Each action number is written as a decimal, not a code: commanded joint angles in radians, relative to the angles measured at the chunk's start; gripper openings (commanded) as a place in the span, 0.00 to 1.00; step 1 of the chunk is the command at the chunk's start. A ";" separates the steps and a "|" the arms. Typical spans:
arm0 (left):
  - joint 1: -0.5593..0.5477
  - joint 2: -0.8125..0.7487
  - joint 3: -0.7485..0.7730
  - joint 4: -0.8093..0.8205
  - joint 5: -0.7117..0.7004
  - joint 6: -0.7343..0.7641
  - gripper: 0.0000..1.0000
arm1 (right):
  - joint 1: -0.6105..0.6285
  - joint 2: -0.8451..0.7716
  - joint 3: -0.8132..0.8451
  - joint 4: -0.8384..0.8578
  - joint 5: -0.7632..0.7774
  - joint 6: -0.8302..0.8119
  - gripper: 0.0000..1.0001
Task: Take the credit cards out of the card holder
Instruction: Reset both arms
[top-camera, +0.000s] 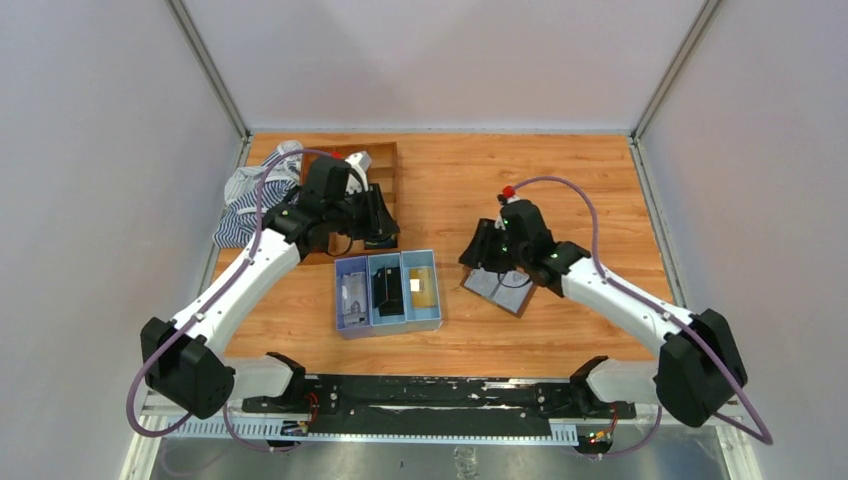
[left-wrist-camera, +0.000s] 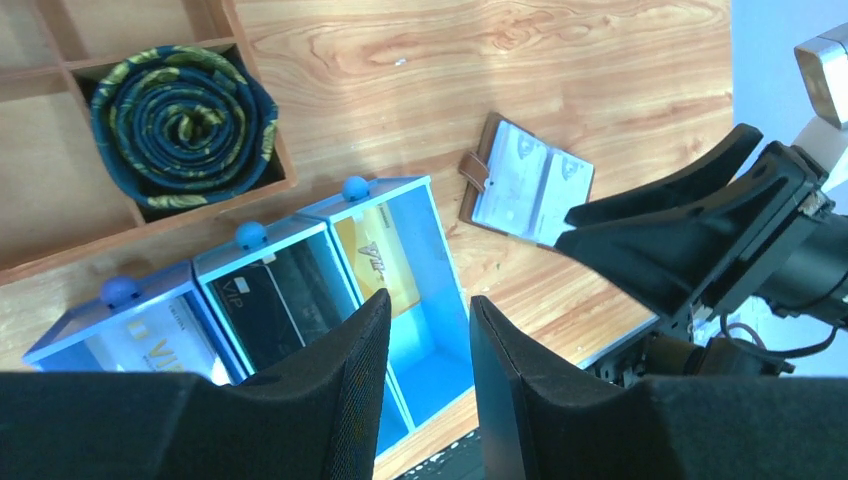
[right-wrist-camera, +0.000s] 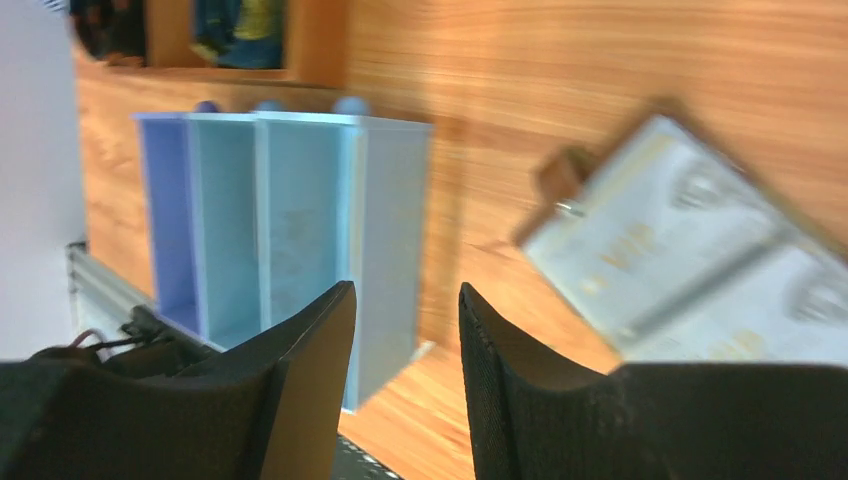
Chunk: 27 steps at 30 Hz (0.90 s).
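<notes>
High behind the near edge of the table (top-camera: 600, 180), the top camera looks steeply down over all of it. The left wrist camera looks down from mid height. The right wrist camera sits low and close. All three share the blue tray (top-camera: 390, 328) and the card holder (left-wrist-camera: 530, 185).

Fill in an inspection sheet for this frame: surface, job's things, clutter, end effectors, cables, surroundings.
Surface: wooden table top, no spills seen.
Job's things: card holder lies open and flat, and cards seem to remain in its pockets. Gold card, black card and pale card each sit in their own compartment of the blue tray.
Clutter: wooden grid box holding a rolled tie; striped cloth.
End effectors: left end effector open and empty above the tray; right end effector open and empty near the card holder.
Cables: a purple cable loops along each arm.
Surroundings: pale walls.
</notes>
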 joint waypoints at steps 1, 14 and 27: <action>-0.028 0.022 0.003 0.041 0.032 -0.005 0.40 | -0.091 -0.126 -0.093 -0.114 0.072 -0.054 0.46; -0.223 0.079 -0.008 0.086 -0.062 0.026 0.40 | -0.242 -0.383 -0.110 -0.394 0.435 -0.142 0.75; -0.232 -0.145 -0.193 0.185 -0.274 0.064 0.41 | -0.242 -0.611 -0.042 -0.540 0.901 -0.187 0.84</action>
